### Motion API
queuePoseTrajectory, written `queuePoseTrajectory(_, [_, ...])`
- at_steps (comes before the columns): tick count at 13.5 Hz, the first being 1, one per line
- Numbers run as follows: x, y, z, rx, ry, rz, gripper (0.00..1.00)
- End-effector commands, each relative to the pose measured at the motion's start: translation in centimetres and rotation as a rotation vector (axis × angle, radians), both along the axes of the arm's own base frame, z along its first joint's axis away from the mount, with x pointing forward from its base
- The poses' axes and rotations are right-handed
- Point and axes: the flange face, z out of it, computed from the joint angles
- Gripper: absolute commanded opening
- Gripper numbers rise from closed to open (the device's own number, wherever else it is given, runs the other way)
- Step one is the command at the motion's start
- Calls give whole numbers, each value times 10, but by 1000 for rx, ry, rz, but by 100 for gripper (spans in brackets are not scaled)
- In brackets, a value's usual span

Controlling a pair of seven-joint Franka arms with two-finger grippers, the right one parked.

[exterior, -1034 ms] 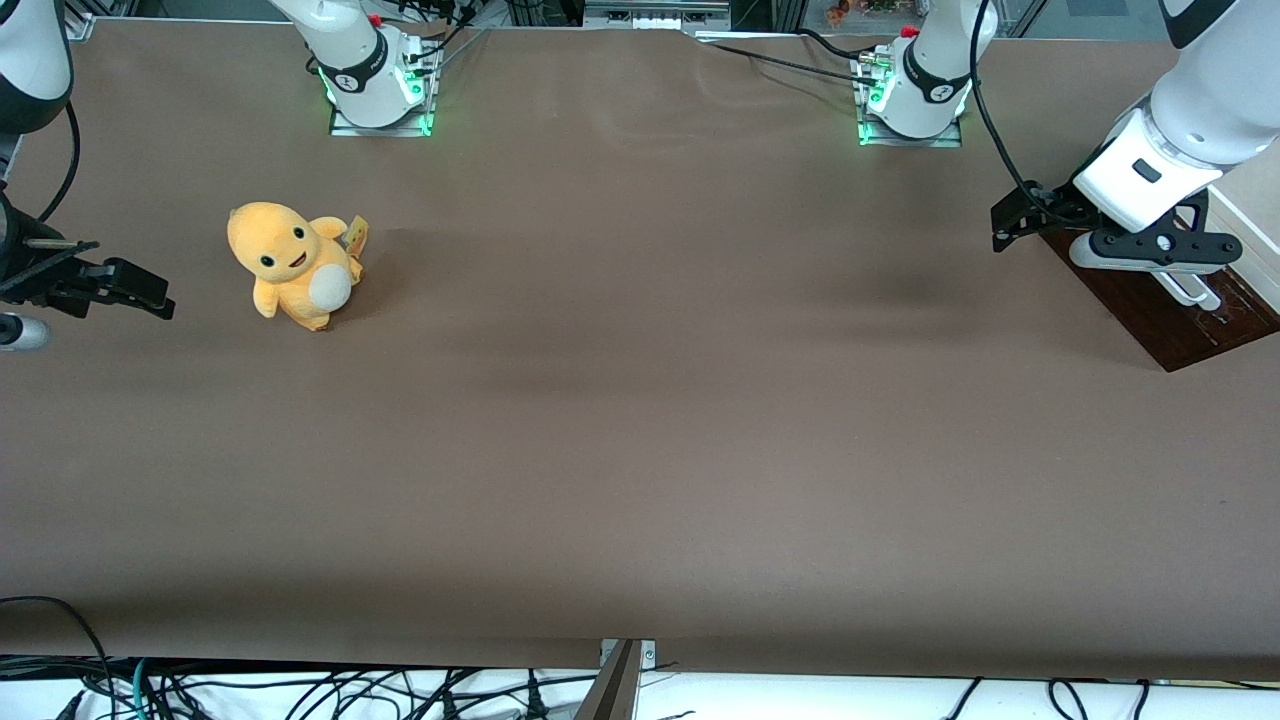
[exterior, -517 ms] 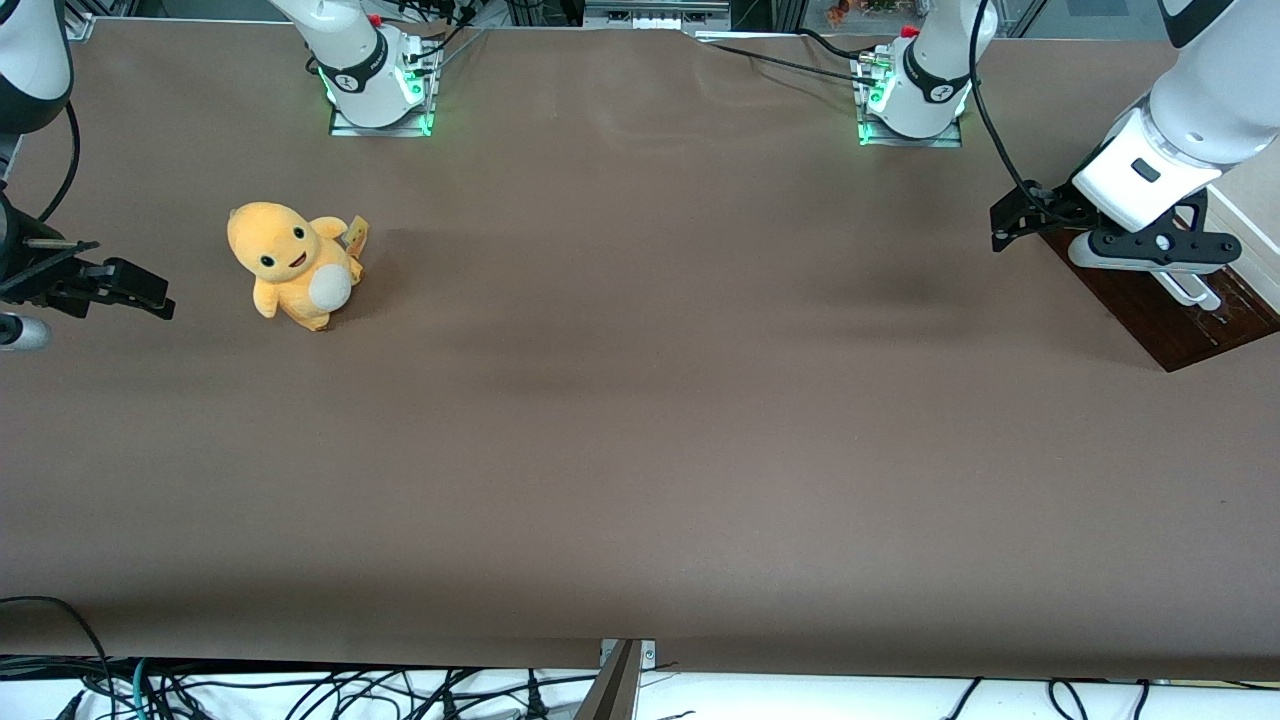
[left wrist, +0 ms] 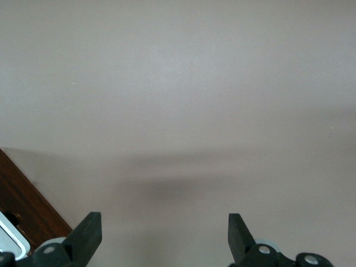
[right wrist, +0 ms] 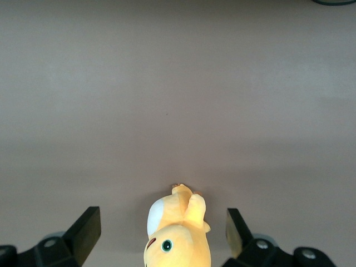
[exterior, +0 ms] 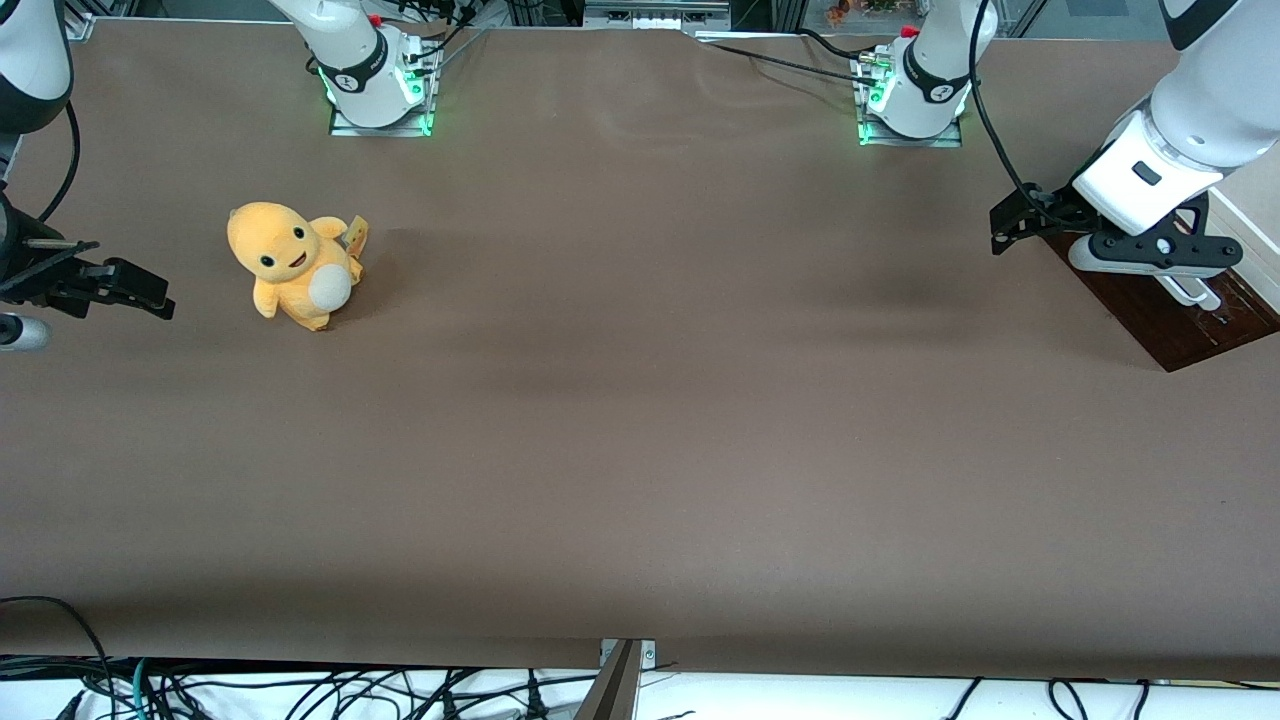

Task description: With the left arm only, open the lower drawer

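Approach step: flat black two-finger gripper (exterior: 1150, 250) on glossy white left arm (exterior: 1190, 110), fingers spread wide, hovering over dark brown wood lower drawer (exterior: 1180, 320) at working arm's table end. Next: align with silvery-white bar handle (exterior: 1190, 290), close, pull.

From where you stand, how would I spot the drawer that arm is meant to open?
Follow the brown table toward the working arm's end. Under the left arm's open gripper lies the lower drawer: the only dark wood panel there, with a silvery-white bar handle.
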Motion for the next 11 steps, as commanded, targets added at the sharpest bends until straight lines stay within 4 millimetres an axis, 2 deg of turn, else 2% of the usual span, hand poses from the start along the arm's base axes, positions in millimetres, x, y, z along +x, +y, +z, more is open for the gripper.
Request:
queuePoseTrajectory(1, [7,-4,1,11,15,-21,100])
queuePoseTrajectory(3, [8,1,-1,9,20,-13,100])
queuePoseTrajectory(6, [18,3,-24,11,61,-10,100])
queuePoseTrajectory(11, [22,2,-27,25,62,-15,100])
